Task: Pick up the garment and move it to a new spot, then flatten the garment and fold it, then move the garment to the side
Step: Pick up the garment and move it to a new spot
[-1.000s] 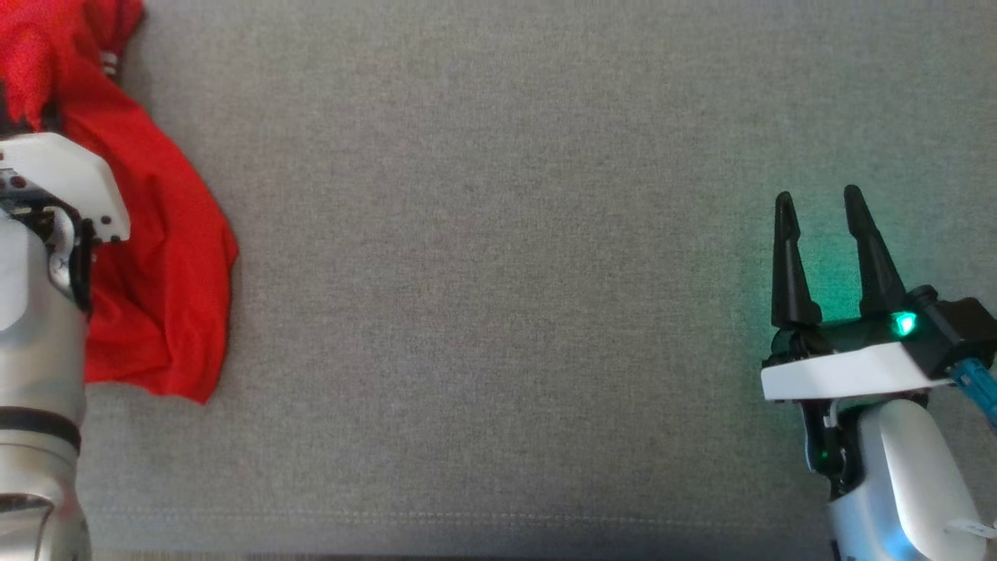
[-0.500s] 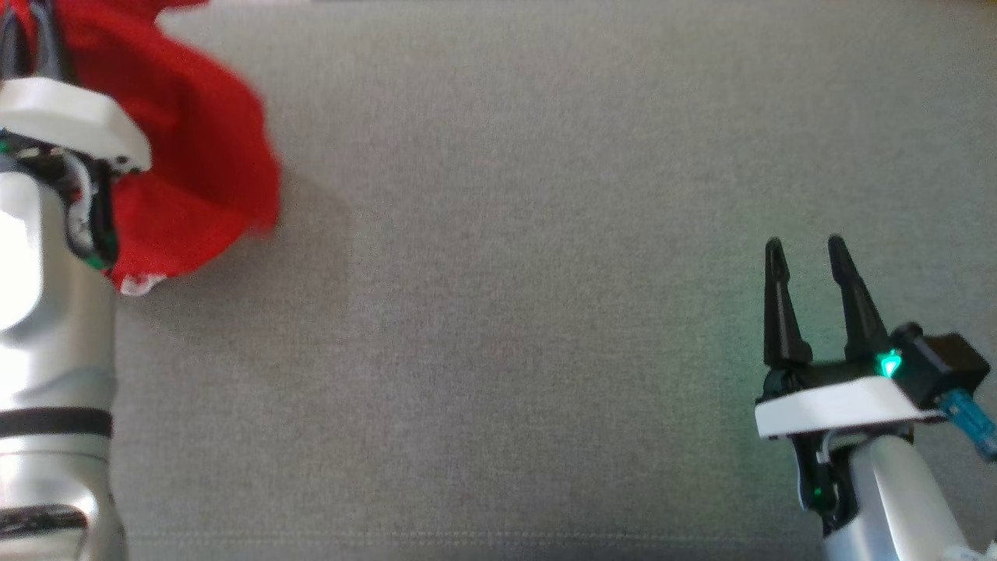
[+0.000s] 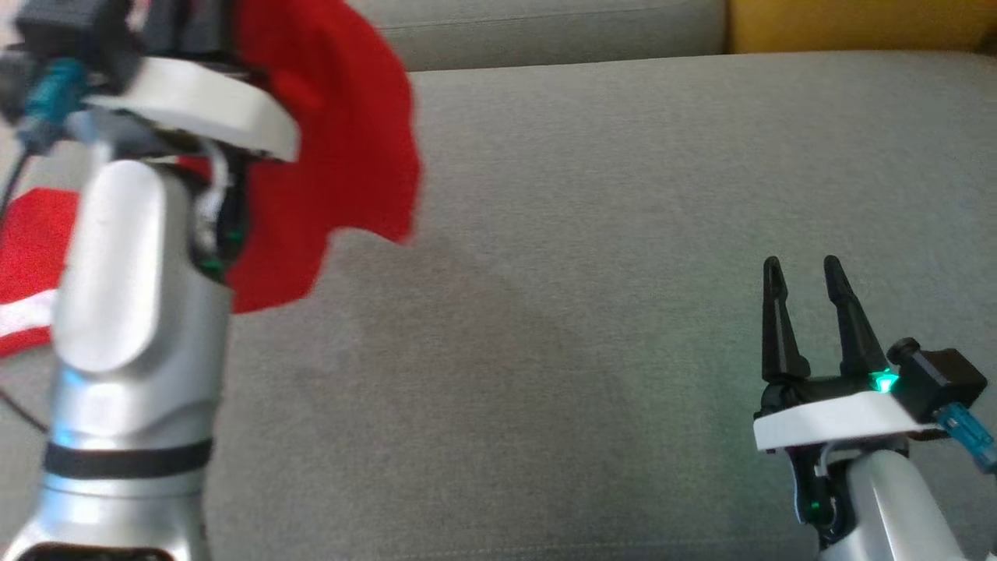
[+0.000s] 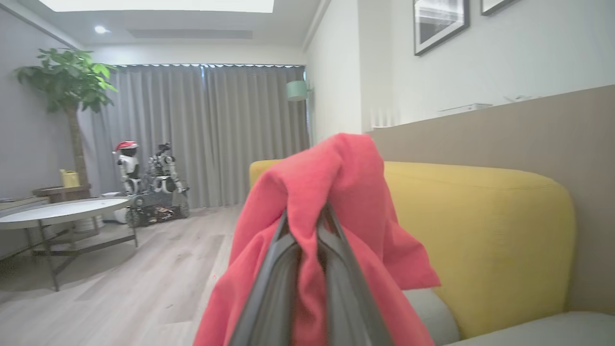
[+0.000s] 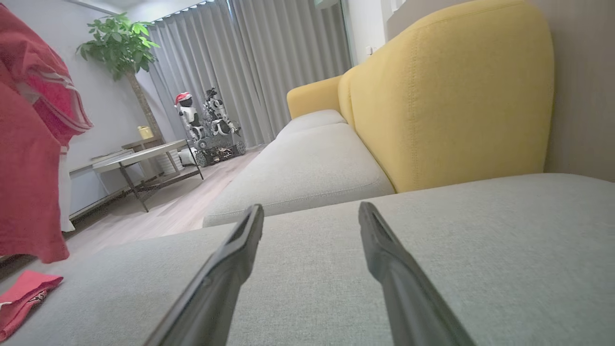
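The garment (image 3: 343,140) is red cloth with a white stripe, hanging in the air over the left end of the grey sofa seat (image 3: 545,312). My left gripper (image 4: 307,226) is shut on a bunched fold of the garment (image 4: 336,173), which drapes over both fingers. In the right wrist view the garment (image 5: 29,168) hangs at the far left, with a red end (image 5: 24,293) lying on the cushion. My right gripper (image 3: 802,265) stands open and holds nothing, low over the right part of the seat, far from the cloth.
A yellow backrest (image 5: 447,96) runs behind the seat, and a second grey cushion (image 5: 307,168) lies beyond a seam. Off the sofa's end are a wooden floor, a round table (image 4: 62,209), a potted plant (image 4: 67,81) and other robots (image 4: 149,182).
My left gripper has lifted the garment off the seat and carried it rightward. The head camera has tilted up, bringing the backrest into view. The right gripper stays open and has risen a little.
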